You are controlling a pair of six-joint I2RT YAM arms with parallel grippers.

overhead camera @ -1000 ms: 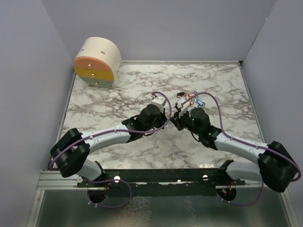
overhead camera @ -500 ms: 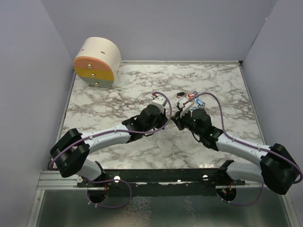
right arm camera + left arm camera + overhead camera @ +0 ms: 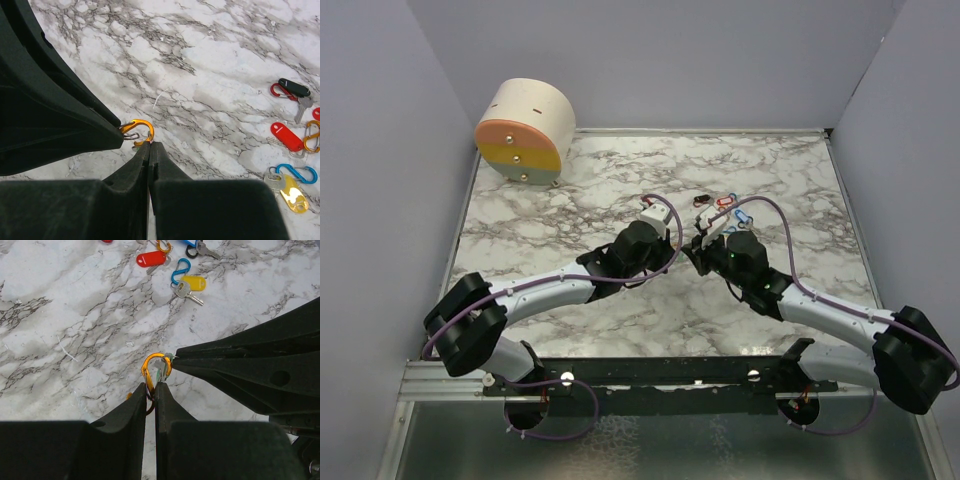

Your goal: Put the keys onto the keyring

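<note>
My left gripper (image 3: 151,386) is shut on an orange carabiner keyring (image 3: 156,365) and holds it well above the marble table (image 3: 570,210). My right gripper (image 3: 150,145) is shut, its tips touching the same keyring (image 3: 141,126). It seems to pinch a small silver key with a greenish tag (image 3: 161,374) at the ring's gate. The two grippers meet tip to tip at the table's middle (image 3: 687,250). Loose keys lie beyond them: a red tag (image 3: 286,136), a yellow tag (image 3: 292,192) on a blue carabiner (image 3: 300,172), and a black tag (image 3: 295,87).
A round wooden box (image 3: 525,130) with a coloured face lies at the far left corner. Grey walls close in the table on three sides. The loose keys (image 3: 722,205) lie in a cluster just beyond the right gripper.
The right gripper has edged slightly up and to the right, away from the left gripper. The left arm and the loose keys have hardly moved.
</note>
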